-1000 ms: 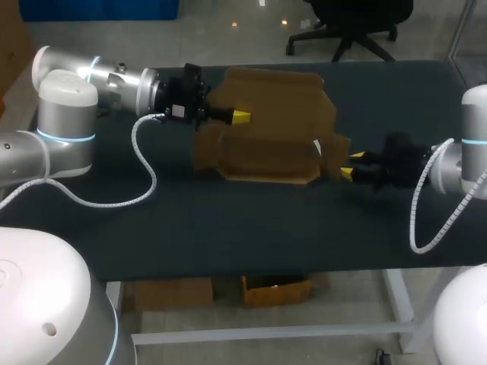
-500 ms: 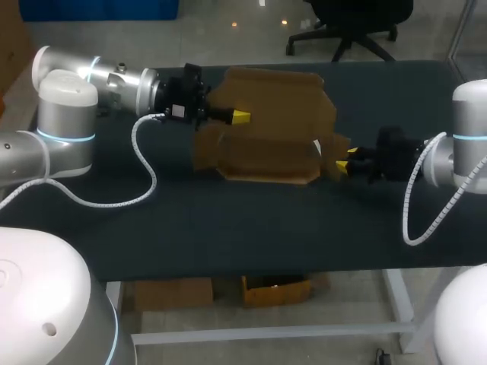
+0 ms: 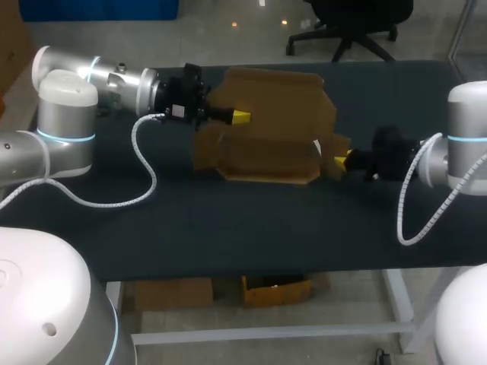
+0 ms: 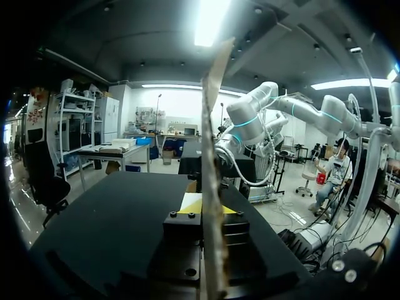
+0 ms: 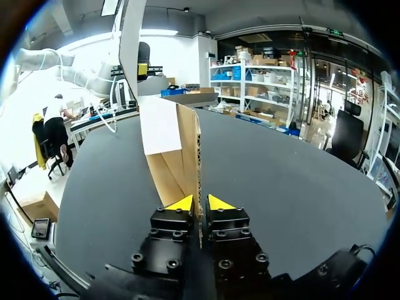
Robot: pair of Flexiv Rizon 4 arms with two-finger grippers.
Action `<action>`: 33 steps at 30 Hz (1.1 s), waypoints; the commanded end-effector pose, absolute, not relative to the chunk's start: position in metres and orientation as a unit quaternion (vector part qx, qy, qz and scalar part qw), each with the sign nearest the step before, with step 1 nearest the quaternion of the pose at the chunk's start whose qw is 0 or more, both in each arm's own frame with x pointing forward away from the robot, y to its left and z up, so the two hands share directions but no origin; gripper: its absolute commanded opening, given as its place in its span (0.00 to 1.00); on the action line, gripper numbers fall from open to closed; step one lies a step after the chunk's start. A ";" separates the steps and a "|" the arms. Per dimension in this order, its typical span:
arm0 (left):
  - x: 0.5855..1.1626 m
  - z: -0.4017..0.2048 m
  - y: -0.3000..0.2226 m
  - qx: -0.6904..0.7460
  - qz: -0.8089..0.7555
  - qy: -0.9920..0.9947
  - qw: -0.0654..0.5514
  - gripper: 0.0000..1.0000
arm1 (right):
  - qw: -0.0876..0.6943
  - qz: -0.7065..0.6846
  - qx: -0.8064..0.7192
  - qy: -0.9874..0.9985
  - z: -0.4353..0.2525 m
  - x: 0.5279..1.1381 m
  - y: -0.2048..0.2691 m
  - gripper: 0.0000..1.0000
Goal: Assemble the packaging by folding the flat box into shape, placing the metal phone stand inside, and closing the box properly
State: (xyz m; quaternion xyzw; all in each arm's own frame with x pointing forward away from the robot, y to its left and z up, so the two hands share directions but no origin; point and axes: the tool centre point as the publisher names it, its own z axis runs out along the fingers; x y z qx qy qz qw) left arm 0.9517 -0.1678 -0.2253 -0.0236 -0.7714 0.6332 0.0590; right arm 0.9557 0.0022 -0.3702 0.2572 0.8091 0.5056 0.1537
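A brown cardboard box [image 3: 266, 114] lies half folded on the dark table [image 3: 251, 228], its back panel raised and its low front tray open. My left gripper [image 3: 240, 115] comes in from the left and is shut on the raised panel. In the left wrist view the panel's edge [image 4: 212, 125] runs upright between the fingers of my left gripper [image 4: 206, 206]. My right gripper [image 3: 340, 160] is at the box's right end. In the right wrist view the right gripper [image 5: 200, 203] is shut on the thin edge of the end flap [image 5: 172, 162].
The left arm's white cable [image 3: 144, 175] loops over the table left of the box. Bare table stretches in front of the box to the near edge, and behind the box to the far edge.
My right gripper has slid left onto the box's right end flap and its fingers have closed on it. The left arm and the box have kept still.
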 end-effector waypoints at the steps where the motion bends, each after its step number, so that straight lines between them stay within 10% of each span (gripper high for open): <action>1: 0.951 -0.227 -0.168 -0.023 0.633 -0.771 0.058 0.00 | 0.158 0.506 0.259 0.807 -0.370 0.954 0.006 0.00; 33: 0.951 -0.227 -0.168 -0.023 0.633 -0.771 0.058 0.00 | 0.193 0.483 0.318 0.792 -0.375 0.940 0.025 0.00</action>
